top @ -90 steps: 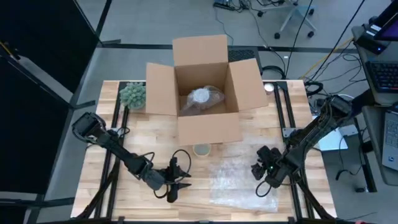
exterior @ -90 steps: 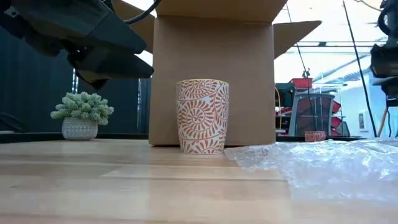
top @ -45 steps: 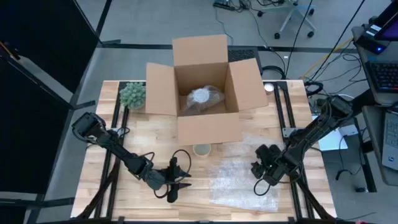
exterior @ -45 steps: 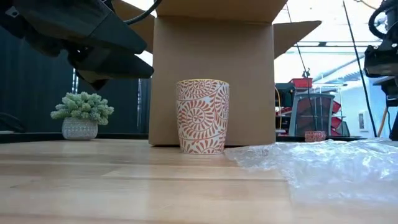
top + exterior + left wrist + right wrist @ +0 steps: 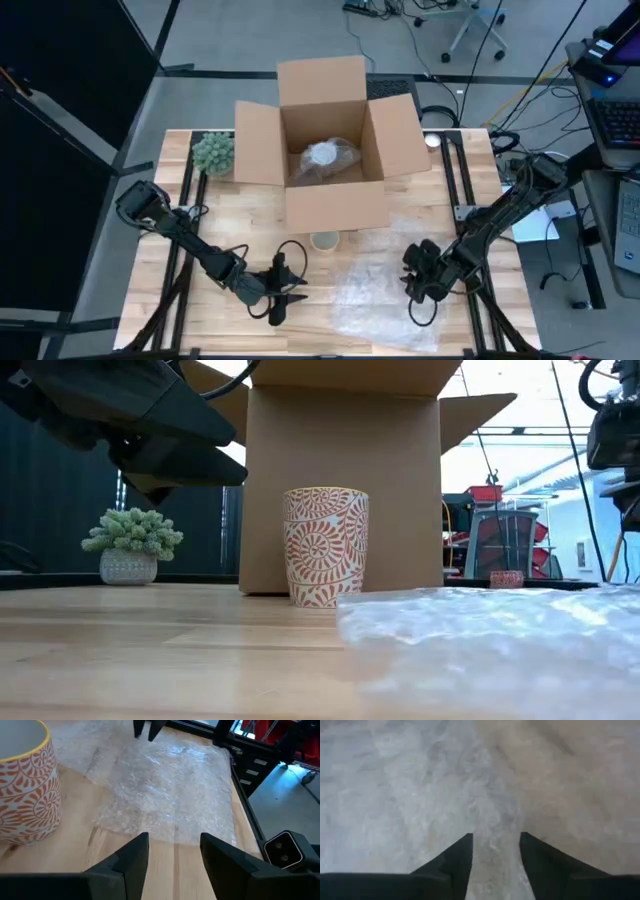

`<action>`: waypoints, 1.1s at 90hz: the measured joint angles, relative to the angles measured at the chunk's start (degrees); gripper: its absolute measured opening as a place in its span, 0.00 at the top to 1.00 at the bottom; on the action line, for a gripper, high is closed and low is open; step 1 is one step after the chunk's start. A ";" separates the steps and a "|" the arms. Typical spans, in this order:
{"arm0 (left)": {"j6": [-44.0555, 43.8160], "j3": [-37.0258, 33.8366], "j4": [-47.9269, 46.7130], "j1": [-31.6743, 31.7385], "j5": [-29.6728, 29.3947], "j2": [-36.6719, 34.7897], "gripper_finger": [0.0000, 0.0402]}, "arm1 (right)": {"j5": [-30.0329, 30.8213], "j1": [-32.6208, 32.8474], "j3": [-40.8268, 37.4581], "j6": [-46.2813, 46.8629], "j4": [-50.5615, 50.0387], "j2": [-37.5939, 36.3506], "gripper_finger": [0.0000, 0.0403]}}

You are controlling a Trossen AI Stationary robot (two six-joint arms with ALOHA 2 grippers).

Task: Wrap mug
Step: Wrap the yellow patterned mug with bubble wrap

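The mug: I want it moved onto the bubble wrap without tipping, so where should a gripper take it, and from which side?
Probably at the rim, from straight above. The mug stands upright with its mouth open and no handle showing. The box stands close behind it and the bubble wrap lies beside it. The left gripper, open, is nearer.

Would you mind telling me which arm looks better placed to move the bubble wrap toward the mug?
Probably the right. Its tool is already above the bubble wrap, fingers apart over the sheet. The left tool hovers open beside the wrap, nearer the mug.
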 joint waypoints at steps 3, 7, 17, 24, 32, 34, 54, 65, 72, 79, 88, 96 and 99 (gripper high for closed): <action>-0.01 0.00 0.02 0.00 0.00 0.00 0.59 | -0.86 0.00 0.00 0.36 -0.11 0.00 0.71; -0.01 0.00 0.05 0.00 0.00 0.00 0.59 | -2.03 0.00 0.00 0.69 -0.19 0.00 0.73; -0.04 0.00 0.07 0.00 0.00 0.00 0.59 | -2.69 -0.09 0.00 0.70 -0.19 0.33 0.78; -0.06 0.00 0.07 0.00 -0.01 0.00 0.59 | -2.69 -0.21 0.00 0.39 -0.21 1.25 0.82; 0.49 0.82 -0.38 -0.01 0.65 0.00 0.59 | -2.65 -0.28 0.00 0.41 0.49 2.56 0.88; 1.22 1.53 -0.46 -0.09 1.25 0.00 0.59 | -2.62 -0.28 0.00 0.41 0.84 2.90 0.89; 8.95 13.26 -13.92 -2.04 0.03 -0.02 0.59 | -2.45 -0.31 0.00 -1.79 4.14 5.22 0.99; 12.38 18.08 -18.49 -2.20 -1.82 -0.02 0.59 | -2.45 -0.31 0.00 -1.71 4.17 5.22 0.99; 14.83 19.95 -19.31 -1.84 -1.83 0.04 0.59 | -2.45 -0.31 0.00 -1.62 4.19 5.22 0.99; 18.17 22.05 -19.21 -1.28 -1.84 1.44 0.59 | -2.45 -0.32 0.00 -1.56 4.21 5.20 1.00; 22.46 25.83 -19.54 -0.42 -1.55 5.45 0.59 | -2.42 -0.31 0.00 -1.61 4.43 5.20 1.00; 24.66 30.35 -19.50 0.46 -1.11 10.48 0.59 | -2.42 -0.31 0.00 -1.66 4.54 5.20 1.00; 26.09 32.19 -19.72 0.75 -1.09 12.35 0.59 | -2.41 -0.31 0.00 -1.69 4.63 5.20 1.00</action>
